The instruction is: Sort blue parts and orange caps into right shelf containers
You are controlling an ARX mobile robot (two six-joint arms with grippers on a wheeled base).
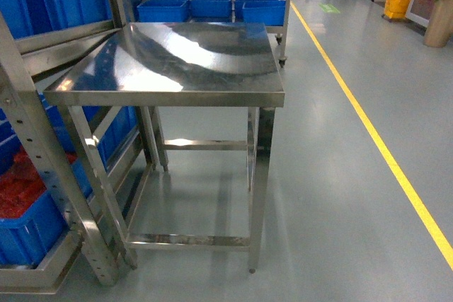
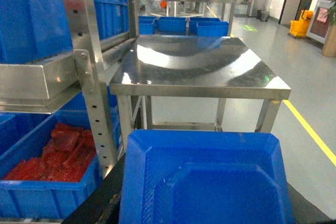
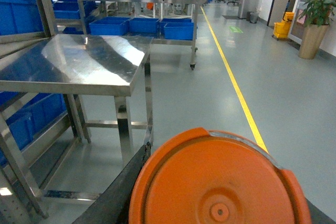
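blue containers (image 1: pixel 211 7), yellow floor line (image 1: pixel 368 125)

My left gripper (image 2: pixel 205 205) shows only in its own wrist camera. Its dark jaws sit at the bottom edge, one on each side of the blue part (image 2: pixel 202 156) they carry, held level in front of the lens. My right gripper (image 3: pixel 218 205) is posed the same way, its jaws closed around an orange cap (image 3: pixel 210 174). Only slivers of either jaw are visible.
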